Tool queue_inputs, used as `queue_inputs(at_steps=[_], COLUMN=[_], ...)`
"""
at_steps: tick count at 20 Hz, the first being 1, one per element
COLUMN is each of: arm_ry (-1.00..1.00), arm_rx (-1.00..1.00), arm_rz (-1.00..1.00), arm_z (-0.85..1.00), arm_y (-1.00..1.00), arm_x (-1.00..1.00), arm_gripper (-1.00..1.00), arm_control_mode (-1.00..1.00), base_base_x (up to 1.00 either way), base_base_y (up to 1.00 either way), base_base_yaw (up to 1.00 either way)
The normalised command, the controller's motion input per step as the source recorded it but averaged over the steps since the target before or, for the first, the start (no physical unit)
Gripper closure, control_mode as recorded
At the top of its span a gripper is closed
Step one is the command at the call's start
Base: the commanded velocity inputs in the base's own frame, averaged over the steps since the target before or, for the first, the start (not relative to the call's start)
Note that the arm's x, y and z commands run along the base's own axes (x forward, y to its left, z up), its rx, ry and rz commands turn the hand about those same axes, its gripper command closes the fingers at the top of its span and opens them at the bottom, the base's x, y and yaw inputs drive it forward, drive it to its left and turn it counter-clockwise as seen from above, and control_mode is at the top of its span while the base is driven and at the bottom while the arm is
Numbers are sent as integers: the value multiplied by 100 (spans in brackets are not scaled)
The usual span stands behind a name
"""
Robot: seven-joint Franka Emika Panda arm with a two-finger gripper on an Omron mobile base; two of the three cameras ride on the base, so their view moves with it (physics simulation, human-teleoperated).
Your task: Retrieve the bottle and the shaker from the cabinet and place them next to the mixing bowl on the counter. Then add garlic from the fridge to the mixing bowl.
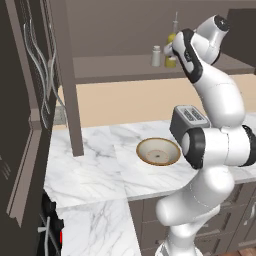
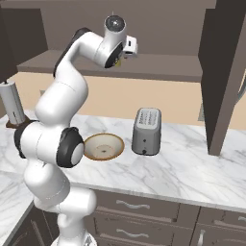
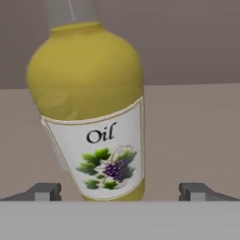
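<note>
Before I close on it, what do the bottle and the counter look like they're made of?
Bottle: smooth, glossy yellow body, plastic or glass, can't tell which; white paper-like label reading "Oil". Counter: white stone with grey veins, looks like polished marble. The open gripper brackets the bottle's base.

Only readable text: "Oil", dark serif letters on the white label (image 3: 105, 154) of the yellow bottle (image 3: 86, 70), seen up close in the hand view. Under the word sits a picture of grapes and green leaves, no lettering. No other readable text, brand or number anywhere else.
</note>
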Motion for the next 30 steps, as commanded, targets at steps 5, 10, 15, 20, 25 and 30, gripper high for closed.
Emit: queue_inputs(at_steps=[5,10,15,20,25,30], arm_ry=[0,-1,0,0,0,0], arm_rx=[0,0,0,0,0,0], arm_rz=[30,19,3,0,0,0], arm_z=[0,0,0,0,0,0], arm_y=[0,-11,-4,20,16,0], arm_x=[23,1,0,7,15,7], arm_gripper=[-100,-100,-100,-100,-100,-100], arm_control_mode=[-100,-100,-100,-100,-100,-100], base_base_x=[0,0,0,0,0,0], base_base_y=[0,0,0,0,0,0], base_base_yaw=[0,0,0,0,0,0])
